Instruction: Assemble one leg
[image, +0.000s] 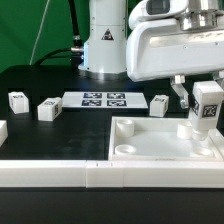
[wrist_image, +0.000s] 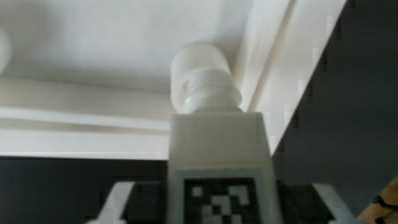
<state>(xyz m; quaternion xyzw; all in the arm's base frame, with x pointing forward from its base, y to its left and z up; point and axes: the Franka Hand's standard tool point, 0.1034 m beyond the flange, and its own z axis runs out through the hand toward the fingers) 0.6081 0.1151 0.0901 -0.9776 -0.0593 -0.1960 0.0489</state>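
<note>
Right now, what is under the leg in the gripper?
A corner of the tray, beside its rim. The tip of the leg covers part of the spot below it, but a round socket shows there.

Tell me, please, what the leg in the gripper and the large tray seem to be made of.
Leg: likely white moulded plastic, smooth and matte; rounded edges, a printed black-and-white tag on one side. Tray: apparently the same white plastic; even soft sheen, moulded round sockets.
</note>
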